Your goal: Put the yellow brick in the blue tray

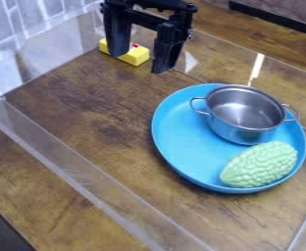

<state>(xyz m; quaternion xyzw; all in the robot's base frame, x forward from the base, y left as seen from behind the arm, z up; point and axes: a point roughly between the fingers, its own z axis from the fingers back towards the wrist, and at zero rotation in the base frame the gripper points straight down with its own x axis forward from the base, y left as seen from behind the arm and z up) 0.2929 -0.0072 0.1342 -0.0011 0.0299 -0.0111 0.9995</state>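
The yellow brick (133, 54) lies on the wooden table at the back, its white-and-red label facing up; part of it is hidden behind the black fingers. My gripper (140, 51) points down over it, open, one finger (117, 41) in front of the brick and the other (167, 54) to its right. Whether the fingers touch the brick I cannot tell. The blue tray (177, 137) sits to the right and nearer the camera, well apart from the gripper.
On the tray stand a small steel pot (243, 111) with handles and a pale green bumpy oval object (261, 164). Clear plastic walls (64, 147) border the wooden table along the left and front.
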